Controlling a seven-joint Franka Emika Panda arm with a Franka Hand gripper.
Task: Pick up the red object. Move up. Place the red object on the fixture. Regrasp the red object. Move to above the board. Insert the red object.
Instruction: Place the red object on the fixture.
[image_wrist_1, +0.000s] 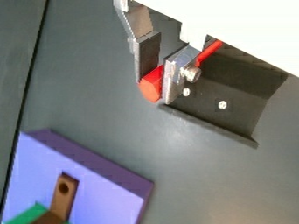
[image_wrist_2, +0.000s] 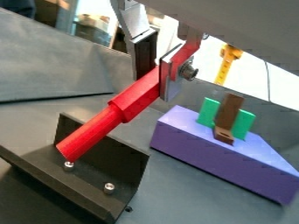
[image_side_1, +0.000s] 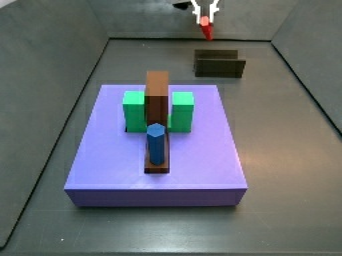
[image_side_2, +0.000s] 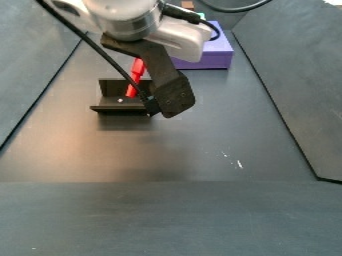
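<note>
The slim bright red peg (image_wrist_2: 117, 112) leans at a slant, its lower end hanging in the air above the small dark box-like bracket, the fixture (image_wrist_2: 82, 179), and its upper end between the fingers. The two-finger silver gripper (image_wrist_2: 162, 61) stands just above the fixture, its flat plates with dark pads closed narrowly on the peg's upper part. Both wrist views show the red shaft (image_wrist_1: 152, 83) pinched between the plates. Propping the peg in the fixture will probably steady it at a set angle, so it can be taken again in a better hold for insertion.

In a side view the fixture (image_side_1: 219, 64) sits on the dark floor, well apart from the large flat purple-blue square board (image_side_1: 160, 150). The board bears two green blocks (image_side_1: 136, 110), a long brown bar (image_side_1: 158, 100) and an upright blue peg (image_side_1: 155, 140). The peg is not yet over the board.
</note>
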